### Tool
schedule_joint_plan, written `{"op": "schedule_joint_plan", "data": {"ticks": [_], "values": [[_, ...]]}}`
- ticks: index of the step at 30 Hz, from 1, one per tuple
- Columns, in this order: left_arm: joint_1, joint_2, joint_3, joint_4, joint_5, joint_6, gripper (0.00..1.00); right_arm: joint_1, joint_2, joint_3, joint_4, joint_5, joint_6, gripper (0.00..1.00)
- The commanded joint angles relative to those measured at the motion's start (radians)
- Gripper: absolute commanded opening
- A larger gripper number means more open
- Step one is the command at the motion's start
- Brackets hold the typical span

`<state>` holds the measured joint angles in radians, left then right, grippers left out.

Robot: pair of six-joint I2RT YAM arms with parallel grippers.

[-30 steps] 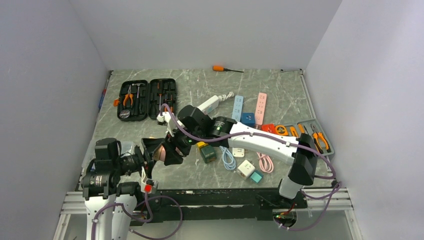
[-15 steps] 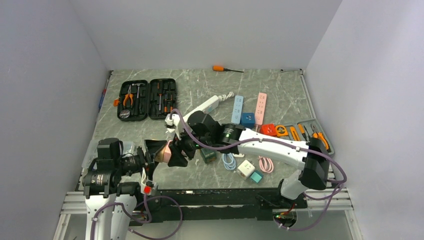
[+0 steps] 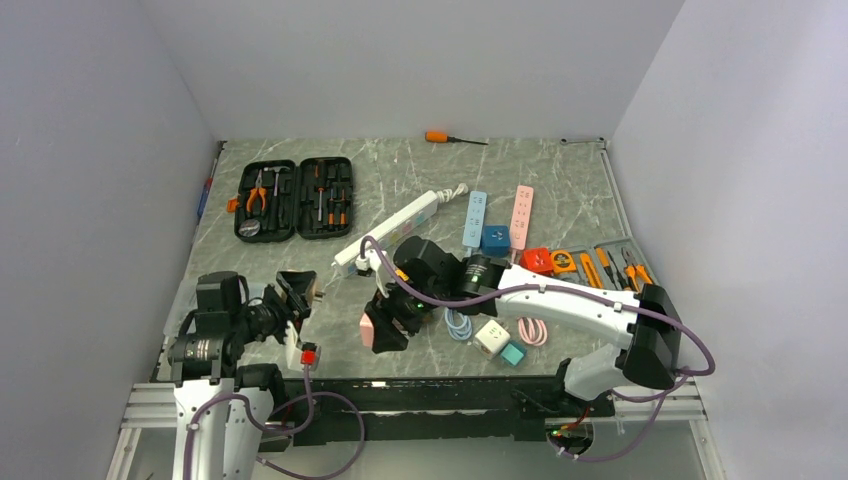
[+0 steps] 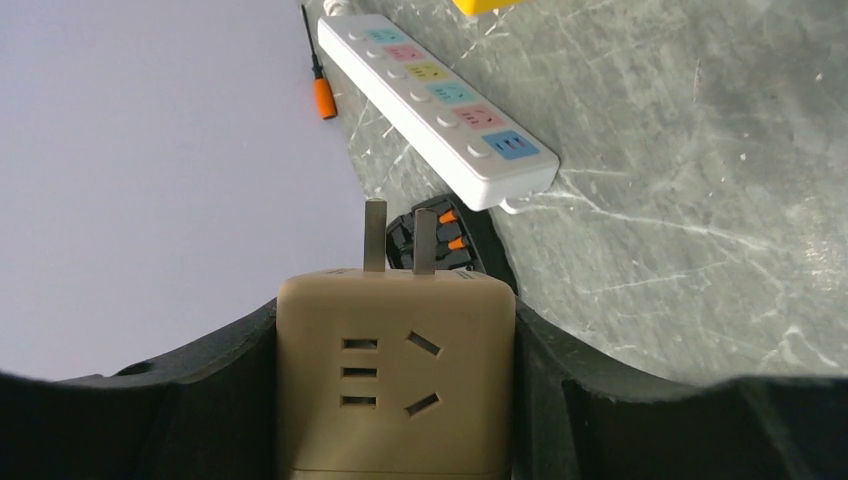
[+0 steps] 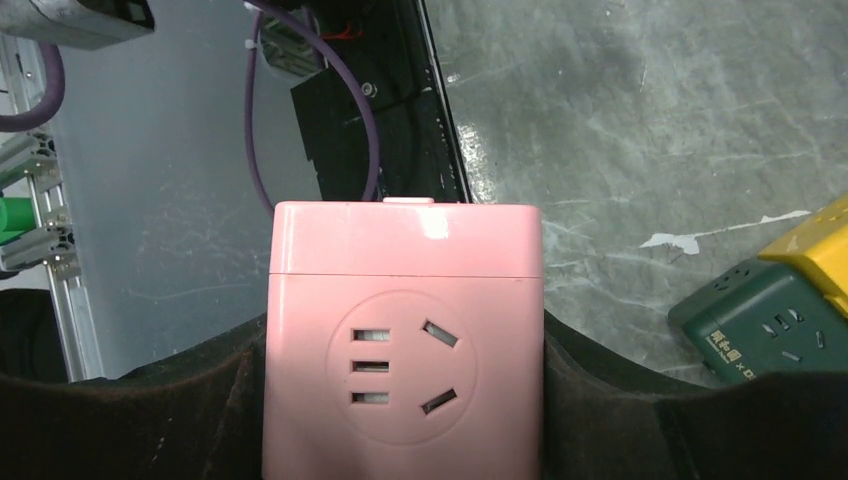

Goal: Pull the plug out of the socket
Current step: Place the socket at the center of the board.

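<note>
**Holding plug and socket apart, one in each gripper**

The left gripper [image 4: 395,335] is clamped on the beige plug [image 4: 395,390], one finger against each side of it. Two flat metal prongs stick out bare from the plug's far end, and its upper face carries socket slots of its own. In the top view this gripper sits at the table's [image 3: 560,180] near left corner.

The right gripper [image 5: 403,400] grips the pink socket [image 5: 403,330] the same way, pressing on both of its sides. The socket's round face with five slots is turned toward the wrist camera. From above, the pink socket sits near the table's front edge, right of the plug, with bare marble between the two.

Beyond the plug lies a white power strip [image 4: 440,95] with coloured outlets, and an orange screwdriver [image 4: 322,95] rests by the back wall. A green cube [image 5: 760,325] touching a yellow cube [image 5: 815,250] sits on the table near the pink socket. An open tool case [image 3: 295,197] lies at far left.
</note>
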<state>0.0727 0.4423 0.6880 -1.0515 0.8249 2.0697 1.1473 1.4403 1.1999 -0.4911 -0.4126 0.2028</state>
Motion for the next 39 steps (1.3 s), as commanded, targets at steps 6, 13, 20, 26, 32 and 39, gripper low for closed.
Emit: {"op": "schedule_joint_plan", "data": {"ticks": [6,13,20,26,32,39], "values": [[0.004,0.000,0.001,0.121,-0.006,0.078,0.42,-0.071,-0.125,-0.069,-0.002,0.097,0.012,0.00],[-0.002,0.008,-0.030,0.080,-0.038,-0.031,0.18,-0.229,-0.143,-0.113,-0.012,0.315,0.085,0.00],[-0.046,0.156,0.065,0.219,-0.121,-0.482,0.11,-0.440,-0.133,-0.235,-0.007,0.527,0.207,0.00],[-0.208,0.276,0.195,0.207,-0.234,-0.885,0.05,-0.562,-0.106,-0.323,0.020,0.645,0.270,0.00],[-0.370,0.336,0.270,0.199,-0.368,-1.133,0.03,-0.606,-0.033,-0.366,0.076,0.685,0.307,0.08],[-0.517,0.486,0.413,0.129,-0.468,-1.319,0.00,-0.620,0.037,-0.382,0.128,0.682,0.349,0.60]]}}
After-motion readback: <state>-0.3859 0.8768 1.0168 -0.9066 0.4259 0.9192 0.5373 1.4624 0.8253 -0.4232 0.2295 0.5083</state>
